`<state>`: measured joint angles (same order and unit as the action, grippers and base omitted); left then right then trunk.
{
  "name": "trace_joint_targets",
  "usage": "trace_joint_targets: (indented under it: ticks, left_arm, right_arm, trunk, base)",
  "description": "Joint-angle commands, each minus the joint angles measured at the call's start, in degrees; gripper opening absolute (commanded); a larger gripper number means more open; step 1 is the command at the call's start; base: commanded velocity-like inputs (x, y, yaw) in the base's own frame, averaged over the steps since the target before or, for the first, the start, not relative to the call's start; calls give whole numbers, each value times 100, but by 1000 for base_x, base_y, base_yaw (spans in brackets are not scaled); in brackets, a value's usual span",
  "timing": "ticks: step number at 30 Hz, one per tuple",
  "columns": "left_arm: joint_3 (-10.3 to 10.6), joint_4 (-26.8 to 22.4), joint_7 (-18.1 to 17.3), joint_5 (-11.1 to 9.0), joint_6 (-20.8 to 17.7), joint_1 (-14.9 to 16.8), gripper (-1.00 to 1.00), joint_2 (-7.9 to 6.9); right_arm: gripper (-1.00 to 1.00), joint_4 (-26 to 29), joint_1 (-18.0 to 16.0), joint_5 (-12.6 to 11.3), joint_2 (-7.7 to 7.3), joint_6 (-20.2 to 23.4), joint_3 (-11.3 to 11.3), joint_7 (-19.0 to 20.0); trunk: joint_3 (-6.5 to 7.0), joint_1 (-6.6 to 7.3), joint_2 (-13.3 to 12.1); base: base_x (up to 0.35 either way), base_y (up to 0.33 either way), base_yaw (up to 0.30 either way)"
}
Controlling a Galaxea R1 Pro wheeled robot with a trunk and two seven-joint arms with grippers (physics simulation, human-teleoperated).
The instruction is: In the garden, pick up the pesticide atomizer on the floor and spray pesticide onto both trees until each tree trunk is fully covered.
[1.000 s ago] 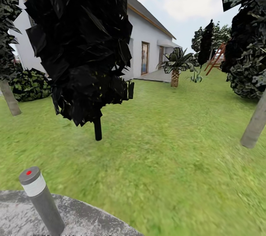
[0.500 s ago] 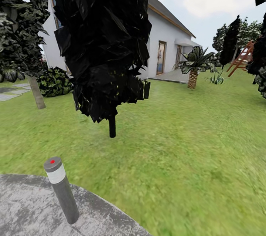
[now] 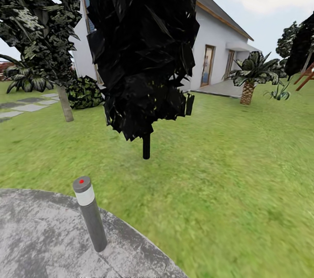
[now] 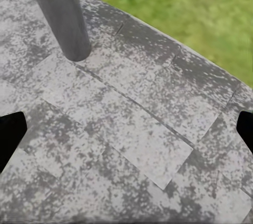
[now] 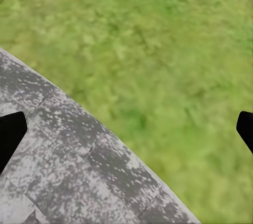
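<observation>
View has swung left; pale tree trunk (image 3: 65, 103) stands near-upright.

We stand at the edge of a round paved pad (image 3: 39, 234), a bollard light (image 3: 90, 213) rising from it just ahead of our left gripper (image 4: 126, 129). Under our right gripper (image 5: 126, 129) the pad's rim meets the grass (image 3: 226, 173). Beyond the bollard stands a conifer (image 3: 144, 47), behind it the house (image 3: 218, 47). Far left, a tree trunk (image 3: 66, 103) beside a shrub (image 3: 85, 92); far right, a palm (image 3: 248, 77).
</observation>
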<state>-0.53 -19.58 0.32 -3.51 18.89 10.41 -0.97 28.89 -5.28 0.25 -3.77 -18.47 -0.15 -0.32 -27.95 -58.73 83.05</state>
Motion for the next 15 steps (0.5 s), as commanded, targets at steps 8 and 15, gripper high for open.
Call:
trace_joint_targets:
  ticks: [8,15]
  left_arm:
    - [9,7,3,-36,18,5,100,-1]
    - [9,7,3,-36,18,5,100,0]
  right_arm:
    - [100,3,-4,5,-1,-17,-2,-3]
    - [100,3,-4,2,-1,-17,-3,-3]
  trunk:
    - [-61,1,3]
    - [-109,1,3]
  base:
    - [0,0,215]
    - [0,0,213]
